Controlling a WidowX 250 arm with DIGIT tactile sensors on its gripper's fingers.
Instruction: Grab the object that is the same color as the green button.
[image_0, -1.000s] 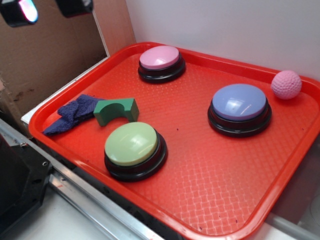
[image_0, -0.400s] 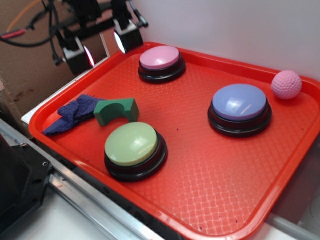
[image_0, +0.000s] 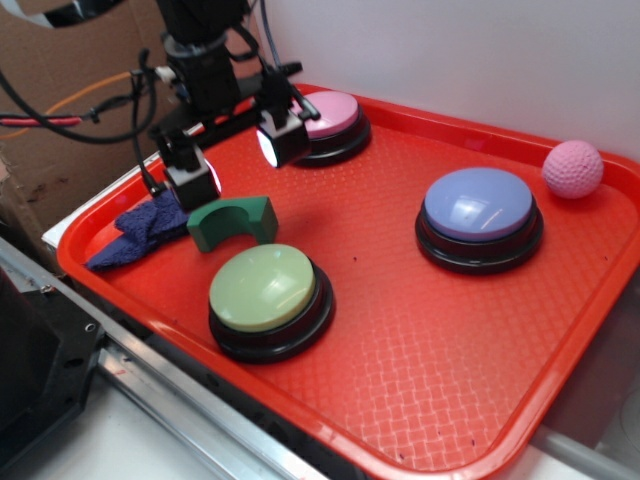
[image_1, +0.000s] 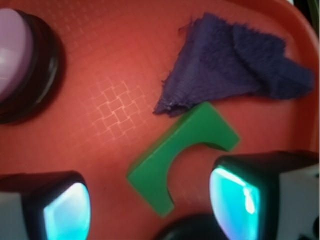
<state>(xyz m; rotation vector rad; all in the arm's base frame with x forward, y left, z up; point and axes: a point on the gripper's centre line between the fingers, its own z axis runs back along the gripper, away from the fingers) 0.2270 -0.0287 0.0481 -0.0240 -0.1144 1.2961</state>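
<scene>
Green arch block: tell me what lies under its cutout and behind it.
Bare red tray shows through the cutout of the green arch block. Behind it is bare tray too; to its left lies the dark blue cloth, a corner at the block's edge. Under the cloth is hidden.

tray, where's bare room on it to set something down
The widest bare patch of the tray is the near right corner, bordered by the green button and blue button. A smaller strip runs between the pink button and blue button. The left end is crowded: cloth, green block, gripper above.
</scene>
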